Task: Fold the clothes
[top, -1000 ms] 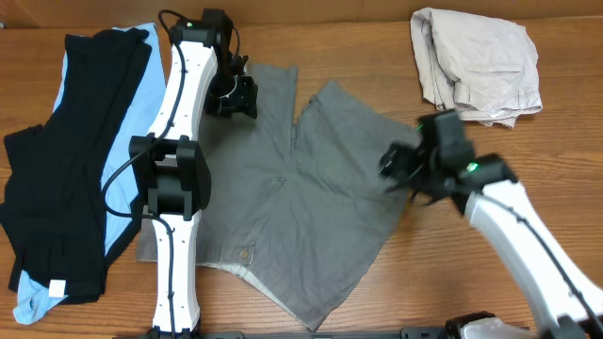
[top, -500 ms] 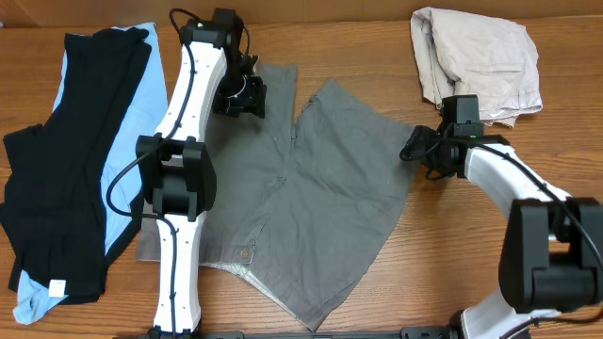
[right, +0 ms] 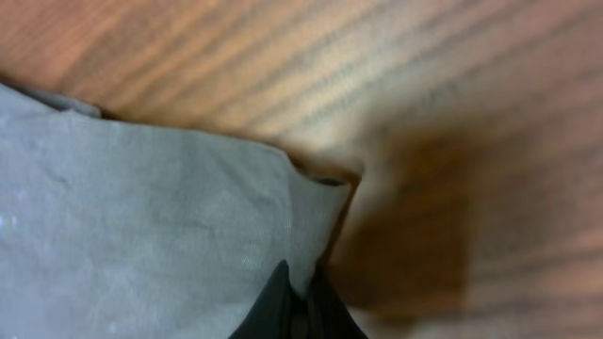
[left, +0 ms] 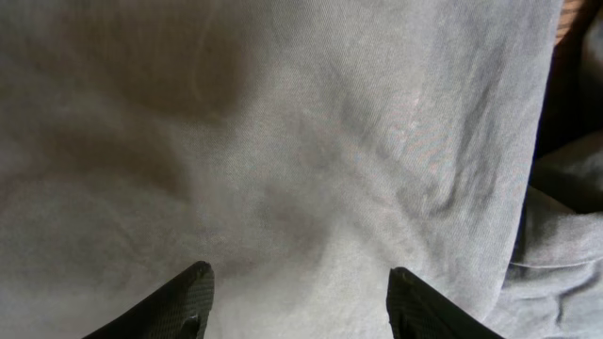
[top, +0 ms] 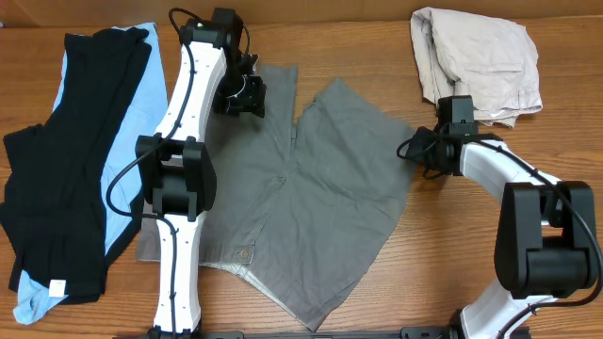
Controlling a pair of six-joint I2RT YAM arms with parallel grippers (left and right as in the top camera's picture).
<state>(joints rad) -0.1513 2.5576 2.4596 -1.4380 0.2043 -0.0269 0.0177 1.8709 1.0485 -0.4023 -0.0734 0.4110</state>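
Well out to the left gripper's own left, flat black fabric shorts lie on top of a light-blue fabric garment, set aside and apparently waiting their turn. The left gripper itself hangs low over the left leg of the mid-grey heathered fabric shorts, which are spread flat mid-table, waistband toward the robot. In its wrist view the fingertips stand apart with only grey cloth beneath them, so the left gripper is released, probably poised to pinch that leg's hem. Across the shorts, the right gripper sits at the outer hem corner of the other leg. Its wrist view shows the right gripper clenched, fingers together, with the cloth's edge curling into them and bare wooden table just beyond. A grip at each leg end would suit carrying the legs toward the waistband in one fold. Beyond the right gripper, crumpled beige fabric shorts rest apart, untouched.
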